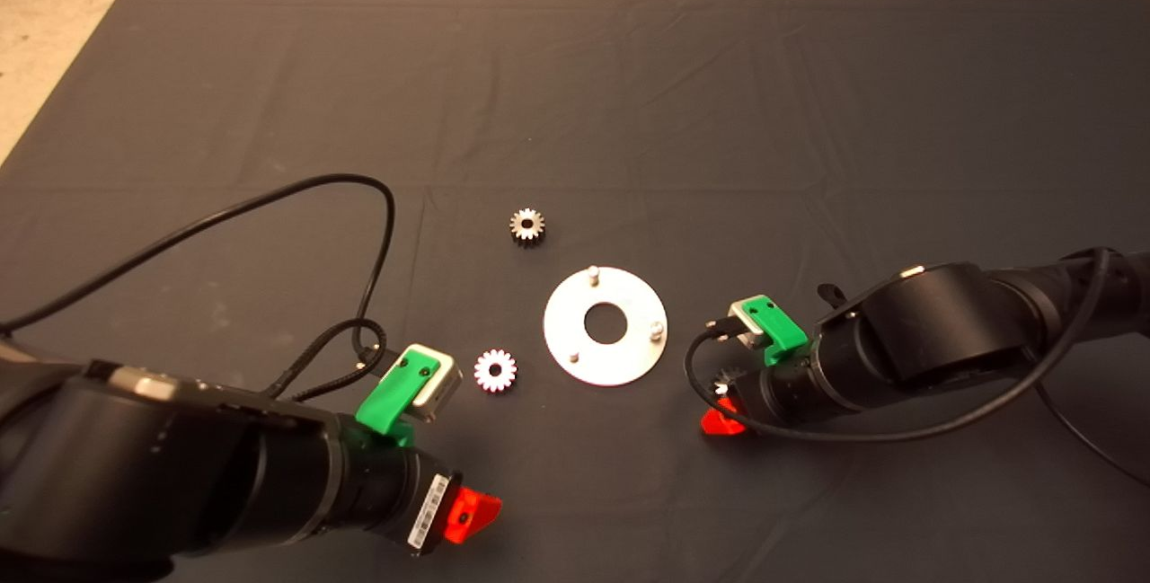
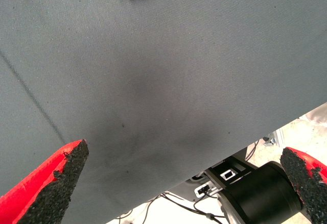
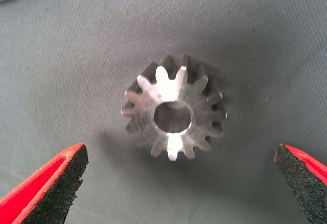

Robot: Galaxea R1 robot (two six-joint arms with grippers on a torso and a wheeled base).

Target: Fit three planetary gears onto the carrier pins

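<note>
A: What takes up the most room?

B: The worktop (image 1: 629, 71), covered by a dark mat. Next come the two black arms. The left arm (image 1: 180, 466) comes in at the lower left, with a black cable (image 1: 269, 197) looping over the mat above it. The right arm (image 1: 943, 331) reaches in from the right edge.

A: And the grippers?

B: The left gripper (image 2: 189, 183) hangs low over bare mat near the worktop's front edge. Its fingers (image 2: 56, 183) are spread wide with nothing between them. The right gripper (image 3: 179, 183) sits just right of the plate, its fingers (image 3: 51, 183) also spread wide. They hold nothing, though a gear lies on the mat between them, clear of both pads.

A: Where is the plate?

B: The flat round silver plate (image 1: 605, 325) lies near the middle of the mat, with its large centre hole. The three carrier pins (image 1: 593, 274) stand upright around it, all bare.

A: And the gears?

B: All three planetary gears lie flat on the mat, off the plate. One gear (image 1: 527, 225) rests up and to the left of the plate. A second gear (image 1: 495, 371) lies left of the plate, just beside the left gripper's green mount; the left wrist view catches only its edge. The third gear (image 3: 174, 107) is the one between the right gripper's fingers, mostly hidden by that gripper in the head view.
</note>
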